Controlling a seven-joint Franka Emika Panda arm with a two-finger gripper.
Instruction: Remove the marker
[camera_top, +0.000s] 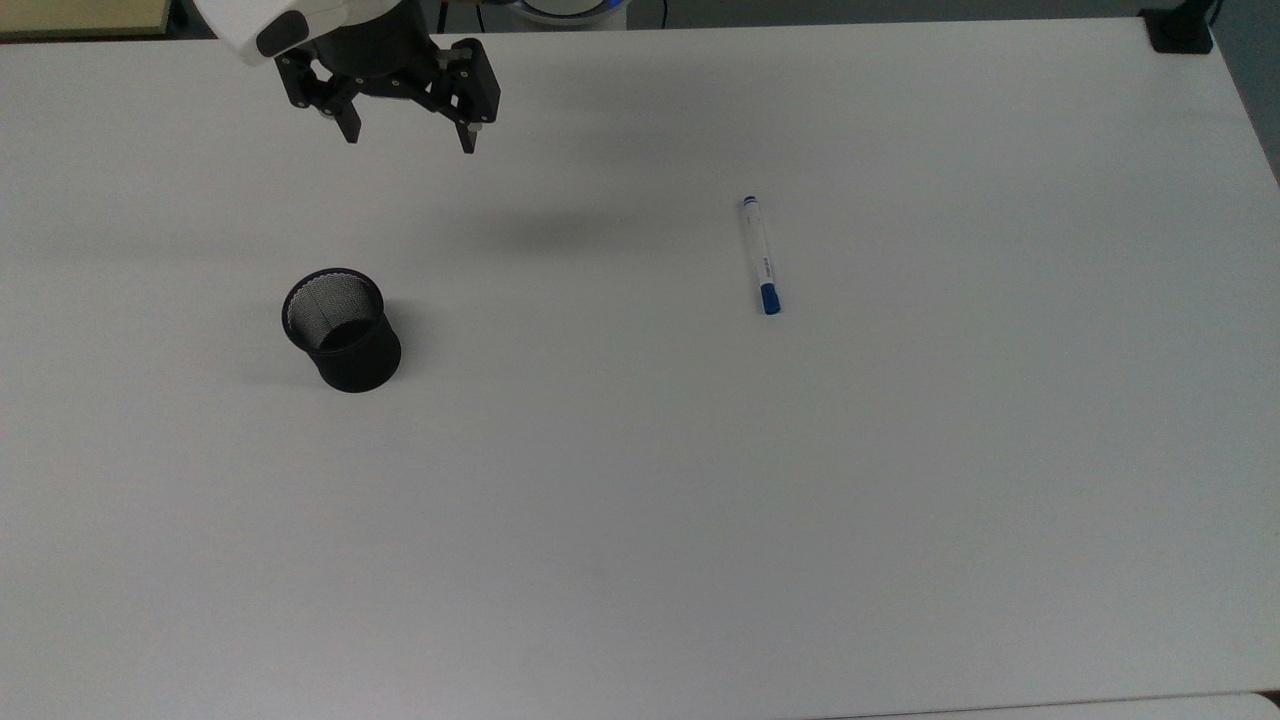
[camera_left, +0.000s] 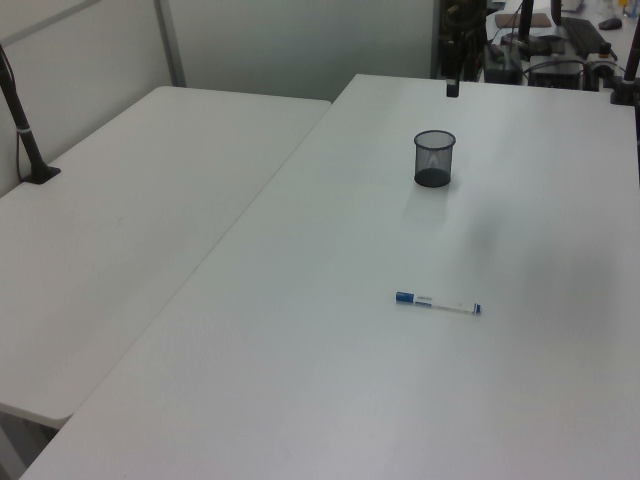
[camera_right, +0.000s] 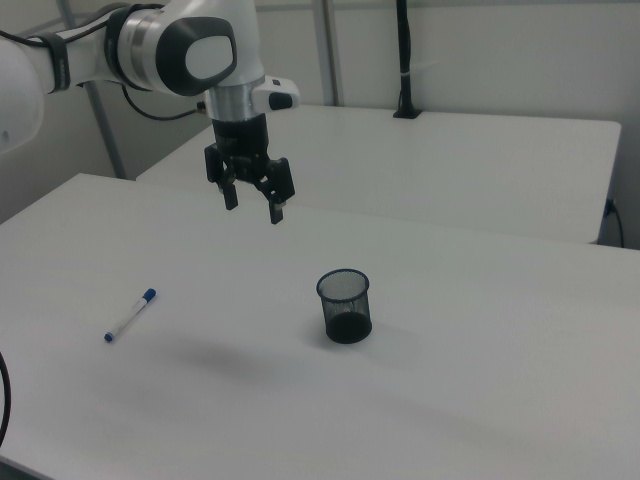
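White table (camera_top: 900, 500), marker out of the cup, gripper empty above the far edge.

From the top view, you see the gripper (camera_top: 407, 135) hanging over the table's far left part, fingers spread wide and holding nothing; the marker (camera_top: 760, 255) lies flat well to the top view's right, blue cap toward the near side, and the black mesh cup (camera_top: 340, 328) stands upright near the top view's left, well apart from it. From the left view, your marker (camera_left: 437, 302) lies alone near the camera, with the cup (camera_left: 434, 158) farther back. From the right view, you find the gripper (camera_right: 252, 207) spread apart and raised over the table, the marker (camera_right: 131, 315) at the right view's left, the cup (camera_right: 345, 305) toward the middle.
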